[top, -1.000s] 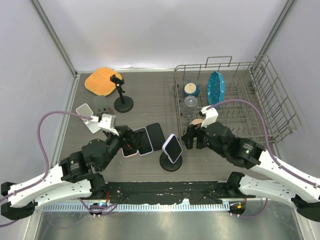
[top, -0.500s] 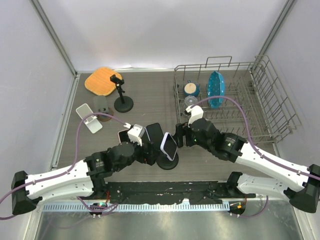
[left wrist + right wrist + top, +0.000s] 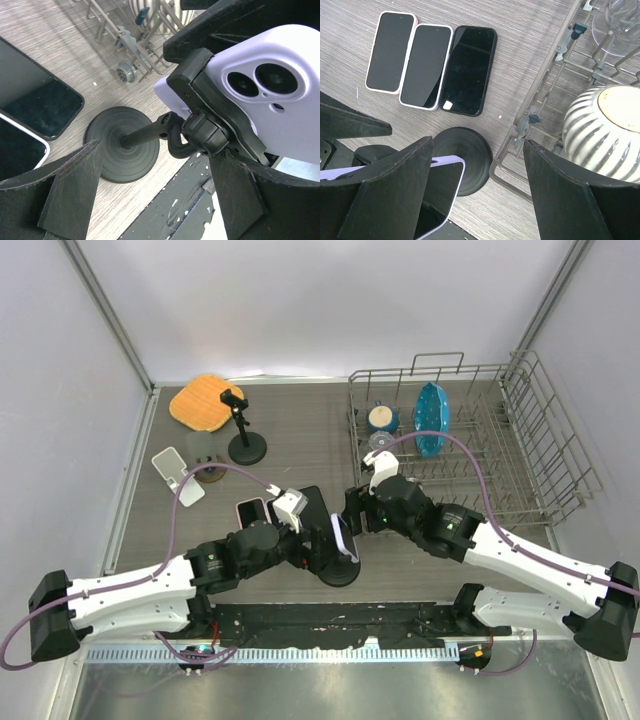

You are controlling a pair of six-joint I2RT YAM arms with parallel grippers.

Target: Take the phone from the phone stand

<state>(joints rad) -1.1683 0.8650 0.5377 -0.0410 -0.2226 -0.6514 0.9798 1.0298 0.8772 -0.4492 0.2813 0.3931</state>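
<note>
The left gripper (image 3: 157,162) is standing wide open, its dark fingers (image 3: 70,195) framing the phone stand (image 3: 120,155) from either side and pinching nothing. The right gripper (image 3: 477,147) is gaping wide too, hanging just over the phone (image 3: 437,192) with no hold on it that I can make out.

The phone is sitting in the stand's clamp, up off the table (image 3: 530,20), near the front edge between the two arms. From the top camera both grippers are crowding over it, so only a lavender sliver is showing and the clamp is hidden. I cannot tell whether any finger is touching the phone or the stand.

The left wrist camera is giving us what the others are not: the phone's back, with its lavender case and two lenses, the black clamp gripping it, and the stem slanting down to the round base. The frame's right edge is cutting the phone off there. The right wrist camera is catching the dark screen instead, cropped by the bottom edge and its own finger, plus three phones (image 3: 425,65) lying flat side by side and a dish rack (image 3: 545,100) holding a ribbed bowl (image 3: 600,135).

So the phone is tilting with its screen up toward the right gripper and its back toward the left. In the top view its long axis is running roughly from far to near, slightly skewed.
</note>
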